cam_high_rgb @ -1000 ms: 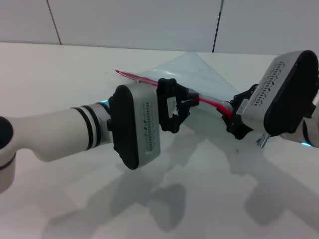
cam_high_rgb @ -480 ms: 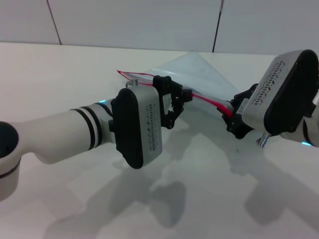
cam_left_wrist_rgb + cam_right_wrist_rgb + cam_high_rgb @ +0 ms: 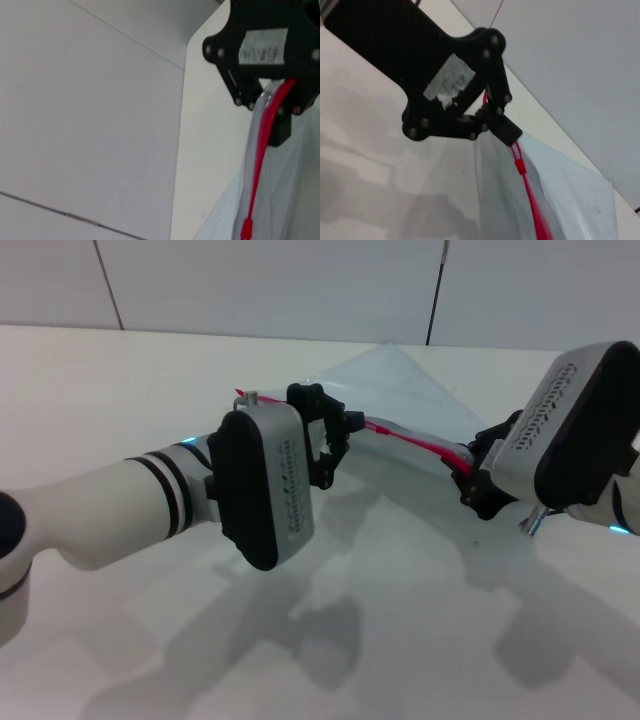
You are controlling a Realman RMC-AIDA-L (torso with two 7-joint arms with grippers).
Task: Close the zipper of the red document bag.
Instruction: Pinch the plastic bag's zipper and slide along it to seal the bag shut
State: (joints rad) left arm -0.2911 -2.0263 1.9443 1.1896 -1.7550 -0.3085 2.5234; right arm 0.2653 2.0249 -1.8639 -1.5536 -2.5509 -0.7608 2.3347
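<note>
In the head view the red document bag (image 3: pixel 405 390) sits in the upper middle of the frame, a pale translucent pouch lifted off the white surface (image 3: pixel 400 620) along its near edge and sloping back toward the wall. The zipper (image 3: pixel 410 440) runs as a thin red line along that raised edge, stretched between the two hands from the upper centre-left to the centre-right of the frame.

The left hand (image 3: pixel 325 435) is at the upper centre, just beyond its large white wrist housing, with its black fingers closed on the zipper near the strip's middle. A short bit of red strip pokes out past it at the upper left.

The right hand (image 3: pixel 480 475) is at the right of the frame, tucked under its own white housing, its dark fingers pinched shut on the right end of the zipper.

In the left wrist view the red strip (image 3: pixel 262 145) runs up the right side of the frame into the far black hand (image 3: pixel 272 92), with clear bag plastic beside it. In the right wrist view the strip (image 3: pixel 527 192) rises from the lower middle into the other hand (image 3: pixel 492 117), which grips it.
</note>
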